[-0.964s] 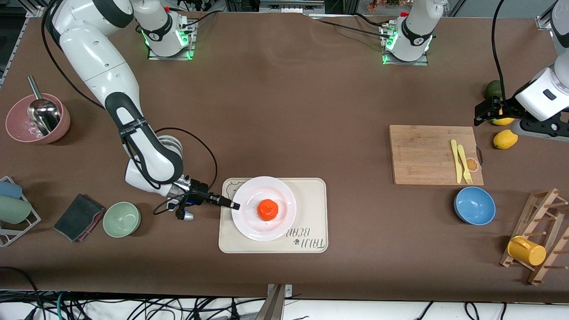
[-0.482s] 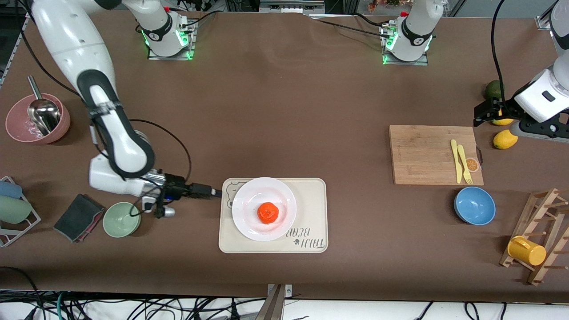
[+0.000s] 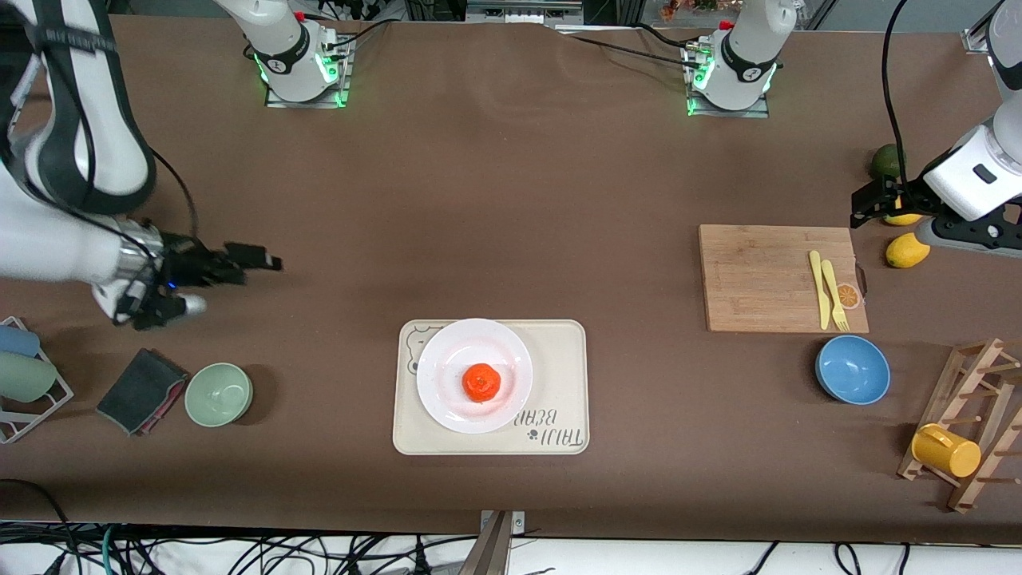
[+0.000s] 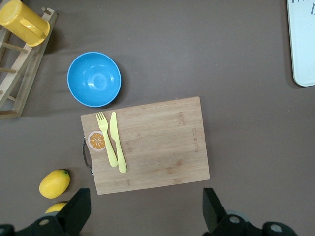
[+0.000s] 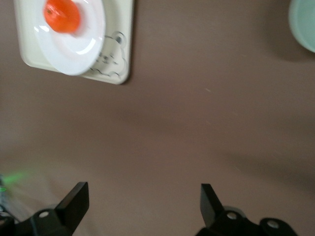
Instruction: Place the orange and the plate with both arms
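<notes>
The orange [image 3: 481, 382] sits in the middle of the white plate [image 3: 447, 350], and the plate rests on the cream bear-printed tray [image 3: 563, 375]. My right gripper [image 3: 257, 259] hangs open and empty over bare table toward the right arm's end, well apart from the plate. Its wrist view shows the orange [image 5: 62, 14] on the plate [image 5: 78, 51] and wide-spread fingers around the right gripper [image 5: 142, 194]. My left gripper [image 3: 866, 204] waits open over the table by the lemons. In its own view the left gripper [image 4: 146, 206] holds nothing.
A cutting board [image 3: 778, 275] with yellow fork and knife, a blue bowl [image 3: 852, 369], lemons [image 3: 907, 250] and a rack with a yellow cup [image 3: 944, 450] lie toward the left arm's end. A green bowl [image 3: 219, 394], dark cloth [image 3: 142, 390] and pink bowl [image 3: 68, 214] lie toward the right arm's.
My right gripper opened at the plate's rim, let go and drew back toward the right arm's end of the table. Plate and orange stayed on the tray. The left arm has not moved.
</notes>
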You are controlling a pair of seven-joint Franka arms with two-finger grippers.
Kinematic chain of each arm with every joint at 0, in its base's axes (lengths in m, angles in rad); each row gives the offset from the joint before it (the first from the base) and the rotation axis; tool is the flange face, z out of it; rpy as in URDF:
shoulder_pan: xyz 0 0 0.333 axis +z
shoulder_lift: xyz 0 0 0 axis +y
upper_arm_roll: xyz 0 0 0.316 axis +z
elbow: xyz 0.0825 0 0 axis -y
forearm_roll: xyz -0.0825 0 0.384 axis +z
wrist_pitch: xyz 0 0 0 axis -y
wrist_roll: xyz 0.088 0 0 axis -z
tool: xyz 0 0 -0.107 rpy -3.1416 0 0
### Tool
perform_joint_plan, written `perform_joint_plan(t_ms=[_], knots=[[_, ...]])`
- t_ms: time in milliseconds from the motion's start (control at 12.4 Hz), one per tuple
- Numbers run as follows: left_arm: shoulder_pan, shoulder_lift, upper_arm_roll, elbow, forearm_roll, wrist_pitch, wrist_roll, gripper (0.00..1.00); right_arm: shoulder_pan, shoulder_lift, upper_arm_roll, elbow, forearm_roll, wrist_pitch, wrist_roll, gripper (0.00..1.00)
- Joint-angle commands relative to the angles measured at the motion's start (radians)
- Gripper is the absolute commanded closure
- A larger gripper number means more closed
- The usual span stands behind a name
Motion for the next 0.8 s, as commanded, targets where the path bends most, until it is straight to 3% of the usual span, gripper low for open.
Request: perform_joint_plan(t_ms=[0,321,723], knots=[[0.001,-0.005,0.0,-0.002,0.03,0.012,0.017,0.0,0.011,-0.131,-0.001,-0.034,-0.2,-0.088,0.1,0.0],[0.001,-0.005,0.0,-0.002,0.03,0.013,0.017,0.0,0.011,-0.162,0.007,0.107,-0.363,-0.231,0.152,0.0],[0.001,-0.003,0.0,-0.002,0.03,0.013,0.017,0.0,0.011,-0.179,0.005,0.11,-0.376,-0.228,0.151,0.0]])
